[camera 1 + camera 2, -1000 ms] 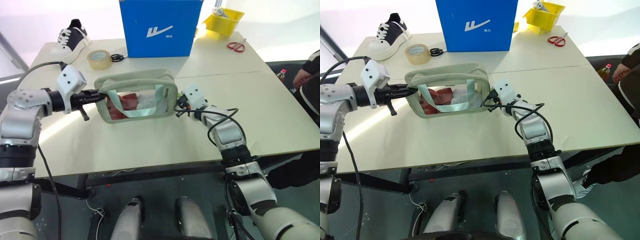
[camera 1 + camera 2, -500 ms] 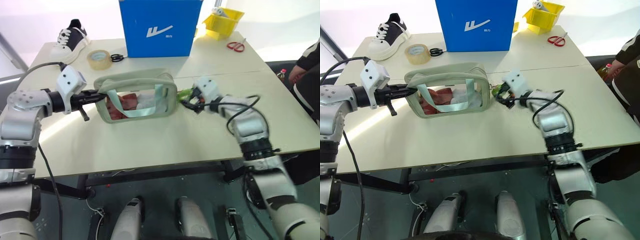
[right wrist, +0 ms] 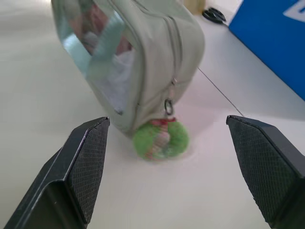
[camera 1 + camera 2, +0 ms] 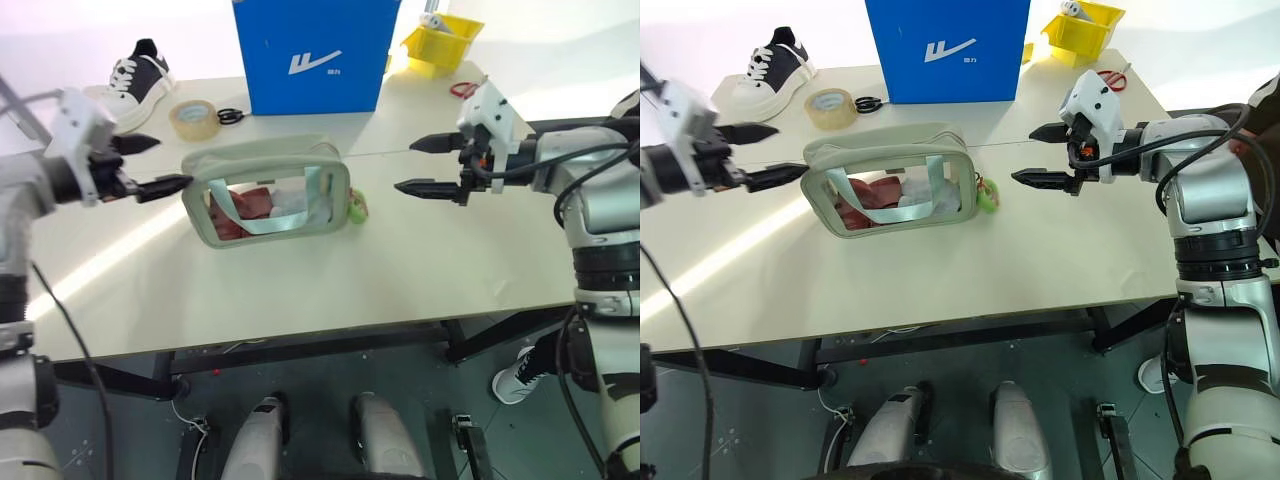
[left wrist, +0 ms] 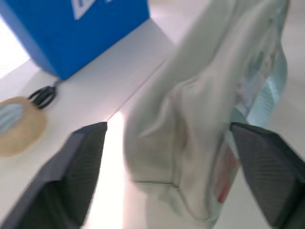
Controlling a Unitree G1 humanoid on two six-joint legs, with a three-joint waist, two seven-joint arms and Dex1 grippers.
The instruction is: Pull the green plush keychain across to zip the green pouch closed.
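Observation:
The green pouch [image 4: 268, 190] stands upright on the table, its clear window showing red contents and a mint strap. The green plush keychain [image 4: 357, 208] lies on the table against the pouch's right end, hanging from the zipper pull [image 3: 168, 106]. My left gripper [image 4: 160, 165] hovers open just off the pouch's left end, holding nothing. To the right of the keychain, and apart from it, my right gripper [image 4: 405, 165] is raised and open with nothing in it. The right wrist view looks at the keychain [image 3: 160, 139] between its spread fingers.
A big blue box [image 4: 310, 55] stands behind the pouch. A tape roll [image 4: 193, 118], black scissors [image 4: 232, 115] and a shoe [image 4: 140, 72] lie at the back left. A yellow bin [image 4: 445, 40] and red scissors [image 4: 462, 90] are at the back right.
Both grippers have opened and drawn back from the pouch. The right one let go of the keychain, then rose and moved right. The left one let go of the pouch's left end.

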